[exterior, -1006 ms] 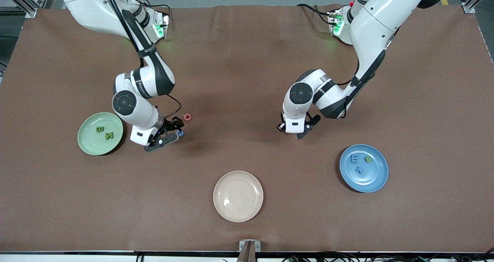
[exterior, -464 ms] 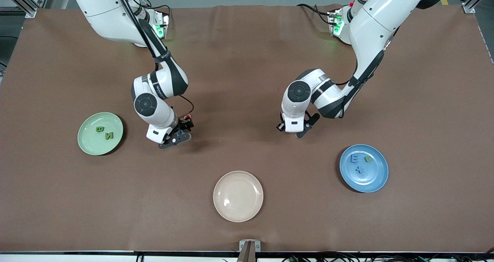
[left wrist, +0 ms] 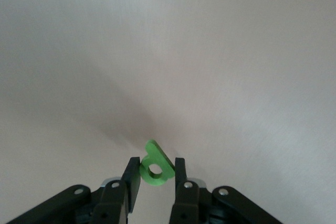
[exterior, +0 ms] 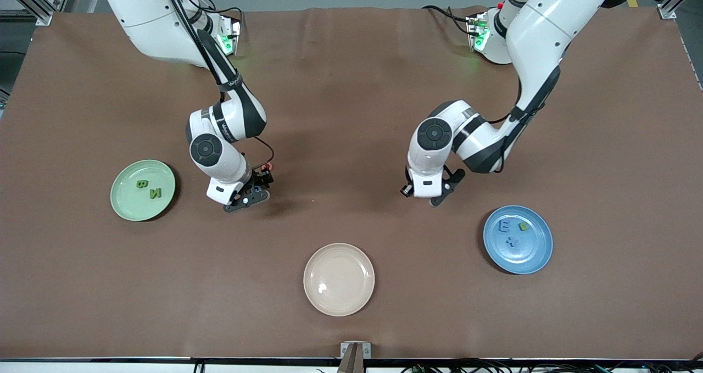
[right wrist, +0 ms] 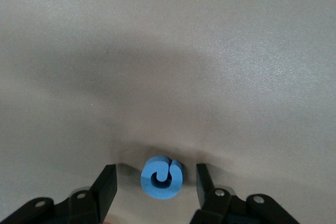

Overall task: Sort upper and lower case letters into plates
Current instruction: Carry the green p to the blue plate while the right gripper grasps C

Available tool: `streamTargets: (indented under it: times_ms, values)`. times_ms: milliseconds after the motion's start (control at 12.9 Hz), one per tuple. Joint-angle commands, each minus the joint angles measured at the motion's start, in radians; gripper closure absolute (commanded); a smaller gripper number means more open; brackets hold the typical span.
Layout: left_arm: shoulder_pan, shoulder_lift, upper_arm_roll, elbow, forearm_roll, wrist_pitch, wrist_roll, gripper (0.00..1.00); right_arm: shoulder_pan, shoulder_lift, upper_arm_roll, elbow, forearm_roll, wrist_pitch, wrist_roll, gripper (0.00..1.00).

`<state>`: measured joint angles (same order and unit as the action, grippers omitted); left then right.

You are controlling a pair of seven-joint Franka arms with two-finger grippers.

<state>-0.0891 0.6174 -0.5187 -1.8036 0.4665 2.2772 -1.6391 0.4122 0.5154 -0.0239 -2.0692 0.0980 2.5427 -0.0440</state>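
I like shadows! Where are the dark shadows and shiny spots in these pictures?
Front view: a bright glare spot on the cream plate. Left wrist view: a soft shadow fans out from the green letter. Right wrist view: a broad dark shadow arcs over the blue letter.

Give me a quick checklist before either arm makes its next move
1. Left gripper shut on the green letter: ok.
2. Green letter clear of the table: cannot tell.
3. Blue letter centred between the right gripper fingers: ok.
4. Right gripper gripping the blue letter: not ok, gaps show on both sides.
5. Room in the blue plate and green plate: ok.
6. Red letter beside the right gripper untouched: cannot tell.
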Motion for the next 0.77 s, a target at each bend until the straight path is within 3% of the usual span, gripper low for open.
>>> streamTargets:
  times_ms: [0, 155, 464, 696]
  values:
    - [0.081, -0.027, -0.001, 0.059, 0.017, -0.080, 0.138, 0.98, 0.003, 0.011, 0.001, -0.012, 0.017, 0.027, 0.006, 0.40]
    - [0.176, -0.027, -0.001, 0.070, 0.018, -0.082, 0.290, 0.98, 0.002, 0.009, 0.001, -0.012, 0.017, 0.027, 0.006, 0.55]
    - [0.345, -0.015, 0.000, 0.084, 0.027, -0.082, 0.528, 0.98, -0.006, 0.009, 0.001, -0.011, 0.017, 0.024, 0.006, 0.77]
    - [0.428, 0.019, 0.002, 0.085, 0.032, -0.074, 0.626, 0.95, -0.006, -0.020, -0.001, -0.009, 0.017, -0.007, 0.007, 0.81]
